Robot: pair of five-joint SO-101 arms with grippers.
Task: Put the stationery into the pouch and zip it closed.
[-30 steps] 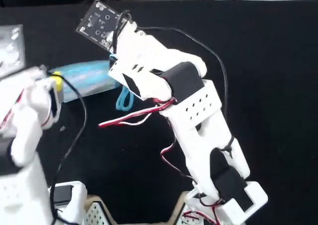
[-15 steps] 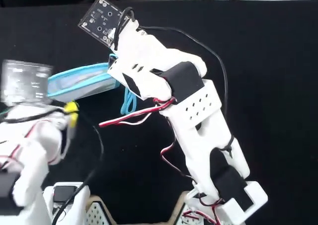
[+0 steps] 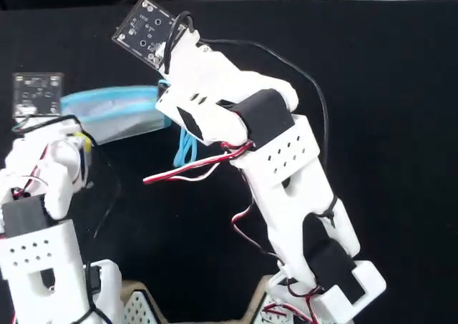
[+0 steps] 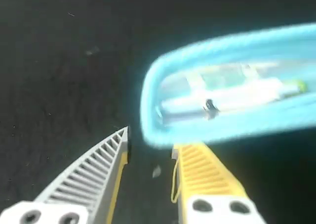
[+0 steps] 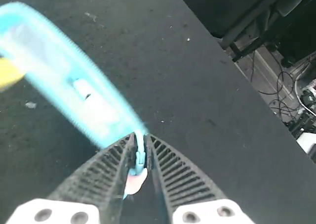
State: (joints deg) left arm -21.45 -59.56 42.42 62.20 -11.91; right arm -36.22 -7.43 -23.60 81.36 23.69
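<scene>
Right wrist view: right gripper [image 5: 141, 139] jaws were pressed together, pinching one end of the blue pouch [image 5: 74, 93].
Left wrist view: left gripper [image 4: 150, 141] jaws were spread, holding nothing; the blue pouch's other end lay just beyond the tips.

We can read no text, number or sign here. The pale items [image 4: 232, 93] inside the blue-edged pouch [image 4: 148, 103], just ahead of the left claw [image 4: 150, 140], carry greenish marks too blurred for us to make out. The circuit board [image 3: 147, 32] behind the right claw [image 5: 139, 137] bears spots too small to tell.
</scene>
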